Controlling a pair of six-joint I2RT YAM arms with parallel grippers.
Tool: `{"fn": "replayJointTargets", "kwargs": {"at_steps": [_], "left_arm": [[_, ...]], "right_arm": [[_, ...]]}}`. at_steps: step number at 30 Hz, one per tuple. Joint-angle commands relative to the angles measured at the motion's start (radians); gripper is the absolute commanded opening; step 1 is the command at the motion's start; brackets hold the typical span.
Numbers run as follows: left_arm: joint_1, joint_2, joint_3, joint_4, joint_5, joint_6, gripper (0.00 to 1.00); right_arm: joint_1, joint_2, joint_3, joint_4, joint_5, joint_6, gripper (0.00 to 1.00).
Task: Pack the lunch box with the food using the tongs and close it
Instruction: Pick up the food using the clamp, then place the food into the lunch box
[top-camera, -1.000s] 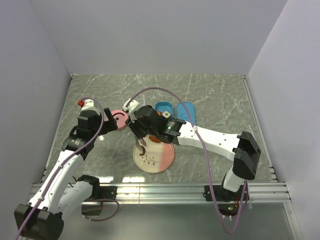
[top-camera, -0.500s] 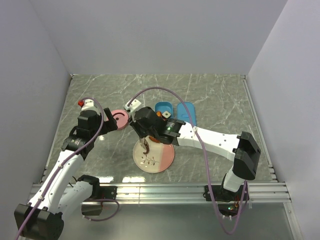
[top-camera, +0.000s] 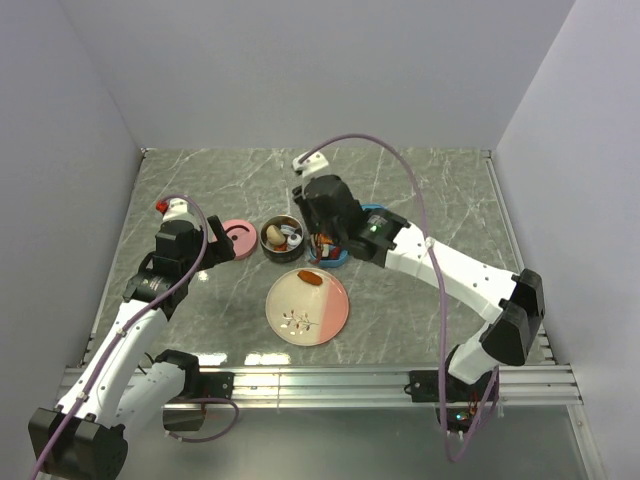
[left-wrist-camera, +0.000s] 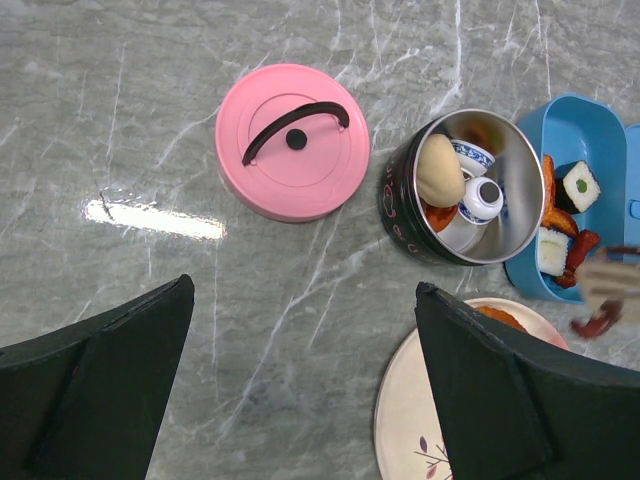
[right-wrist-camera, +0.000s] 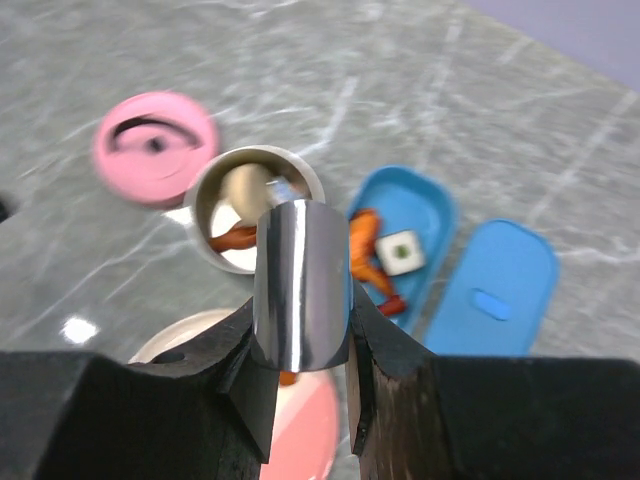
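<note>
My right gripper (right-wrist-camera: 305, 338) is shut on the silver tongs (right-wrist-camera: 300, 270) and hovers over the open blue lunch box (right-wrist-camera: 425, 215). In the box lie pieces of food: an orange shrimp (right-wrist-camera: 362, 238), a white sushi square (right-wrist-camera: 402, 252) and a red sausage (right-wrist-camera: 392, 303). In the left wrist view the blurred tong tips (left-wrist-camera: 610, 285) hang at the box's near end with a red piece (left-wrist-camera: 598, 325) below them; whether they grip it I cannot tell. One orange-red piece (top-camera: 308, 279) lies on the plate (top-camera: 320, 320). My left gripper (left-wrist-camera: 300, 330) stands open above bare table by the pink lid (left-wrist-camera: 292, 140).
The blue box lid (right-wrist-camera: 490, 300) lies to the right of the box. A round steel container (left-wrist-camera: 465, 190) with a beige bun (left-wrist-camera: 440, 170) and small cups stands between the pink lid and the box. In the top view my right arm (top-camera: 420, 250) covers most of the box.
My right arm has swung with the tongs from over the plate back and right to the blue box, uncovering the round container. The left arm has stayed put.
</note>
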Motion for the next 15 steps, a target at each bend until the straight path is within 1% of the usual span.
{"fn": "replayJointTargets", "kwargs": {"at_steps": [1, 5, 8, 15], "left_arm": [[-0.003, -0.007, 0.021, 0.012, -0.01, 0.007, 1.0], [-0.003, -0.003, 0.028, 0.006, -0.016, 0.013, 1.0], [-0.003, 0.007, 0.035, 0.005, -0.02, 0.018, 0.99], [-0.003, 0.023, 0.044, 0.006, -0.024, 0.022, 1.0]], "right_arm": [[-0.068, 0.018, 0.058, 0.04, 0.038, -0.022, 0.21], [-0.138, 0.08, 0.095, 0.069, 0.021, -0.033, 0.21], [-0.161, 0.151, 0.136, 0.084, 0.001, -0.04, 0.21], [-0.201, 0.251, 0.233, 0.083, -0.02, -0.065, 0.21]]}}
